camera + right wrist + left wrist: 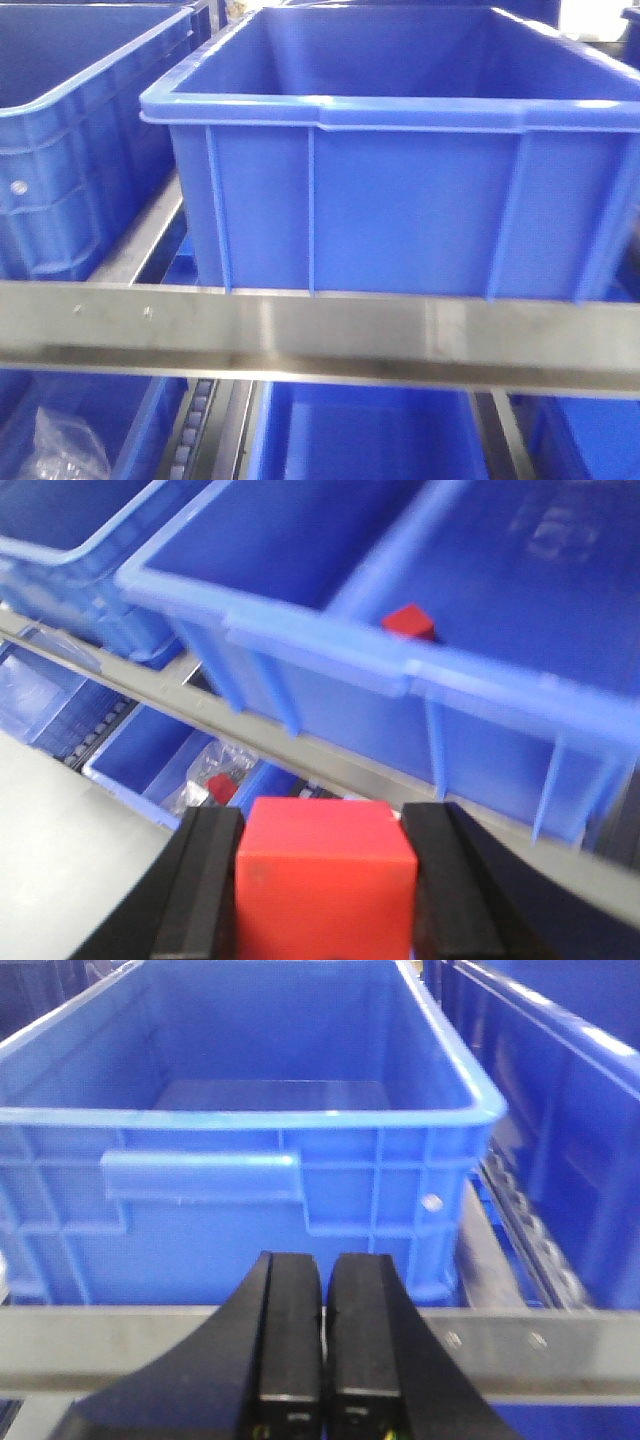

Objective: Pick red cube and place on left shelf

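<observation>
Two tiers of the left shelf (140,250) face me, steel rails (300,335) carrying dark-blue crates (400,200). The nearest crate (350,715) has a raised rim (300,640) I could clip coming in low. My right gripper (322,900) pinches the red cube (325,865), seemingly short of that rim; loosing early would drop it below. My left gripper (325,1340) is pressed together, empty.

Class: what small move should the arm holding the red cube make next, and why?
Probably ease the right gripper forward, and up if needed, past the blue crate's rim. It is shut on the red cube, which hangs before the crate's front wall, not over its opening.
</observation>
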`<action>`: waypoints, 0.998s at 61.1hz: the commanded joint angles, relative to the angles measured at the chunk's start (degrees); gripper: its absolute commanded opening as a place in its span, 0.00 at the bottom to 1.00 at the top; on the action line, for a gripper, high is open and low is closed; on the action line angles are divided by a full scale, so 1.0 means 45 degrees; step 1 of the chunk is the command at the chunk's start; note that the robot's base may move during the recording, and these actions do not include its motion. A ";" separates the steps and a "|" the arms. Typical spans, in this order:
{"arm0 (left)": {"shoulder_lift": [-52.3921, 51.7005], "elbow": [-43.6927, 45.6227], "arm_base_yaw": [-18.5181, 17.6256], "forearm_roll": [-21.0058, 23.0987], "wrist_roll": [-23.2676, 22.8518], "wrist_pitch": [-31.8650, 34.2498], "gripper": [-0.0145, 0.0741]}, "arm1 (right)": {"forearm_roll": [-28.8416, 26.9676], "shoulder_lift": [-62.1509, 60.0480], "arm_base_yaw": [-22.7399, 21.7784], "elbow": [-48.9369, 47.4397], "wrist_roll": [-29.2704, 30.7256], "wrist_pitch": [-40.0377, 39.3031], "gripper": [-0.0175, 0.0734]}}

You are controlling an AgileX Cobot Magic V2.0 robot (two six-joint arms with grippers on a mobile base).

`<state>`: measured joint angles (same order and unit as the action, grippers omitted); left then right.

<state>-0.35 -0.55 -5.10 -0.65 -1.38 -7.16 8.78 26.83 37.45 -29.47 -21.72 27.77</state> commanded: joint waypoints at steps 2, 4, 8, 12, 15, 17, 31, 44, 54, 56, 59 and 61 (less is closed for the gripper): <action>-0.0209 -0.0294 -0.0067 0.0064 -0.0011 0.1097 0.28 | 0.0190 0.0064 -0.0002 -0.0371 0.0097 -0.1101 0.40; -0.0209 -0.0294 -0.0067 0.0064 -0.0011 0.1097 0.28 | 0.0190 0.0064 -0.0002 -0.0371 0.0097 -0.1101 0.40; -0.0209 -0.0294 -0.0067 0.0064 -0.0011 0.1097 0.28 | 0.0190 0.0064 -0.0002 -0.0371 0.0097 -0.1101 0.40; -0.0209 -0.0294 -0.0067 0.0064 -0.0011 0.1097 0.28 | 0.0190 0.0064 -0.0002 -0.0371 0.0097 -0.1101 0.40; -0.0209 -0.0294 -0.0067 0.0064 -0.0011 0.1097 0.28 | 0.0190 0.0064 -0.0002 -0.0371 0.0097 -0.1101 0.40; -0.0209 -0.0294 -0.0067 0.0064 -0.0011 0.1097 0.28 | 0.0190 0.0064 -0.0002 -0.0371 0.0097 -0.1101 0.40; -0.0209 -0.0294 -0.0067 0.0064 -0.0011 0.1097 0.28 | 0.0190 0.0064 -0.0002 -0.0371 0.0097 -0.1101 0.40; -0.0209 -0.0294 -0.0067 0.0064 -0.0011 0.1097 0.28 | 0.0190 0.0064 -0.0002 -0.0371 0.0097 -0.1101 0.40; -0.0209 -0.0294 -0.0067 0.0064 -0.0011 0.1097 0.28 | 0.0190 0.0064 -0.0002 -0.0371 0.0097 -0.1144 0.40; -0.0209 -0.0294 -0.0067 0.0064 -0.0011 0.1097 0.28 | 0.0190 0.0064 -0.0002 -0.0371 0.0097 -0.1144 0.40; -0.0209 -0.0294 -0.0067 0.0064 -0.0011 0.1097 0.28 | 0.0190 0.0064 -0.0002 -0.0371 0.0097 -0.1144 0.40; -0.0209 -0.0294 -0.0067 0.0064 -0.0011 0.1097 0.28 | 0.0190 0.0064 -0.0002 -0.0371 0.0097 -0.1144 0.40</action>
<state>-0.35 -0.55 -5.10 -0.65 -1.38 -7.16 8.78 26.83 37.45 -29.47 -21.72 27.77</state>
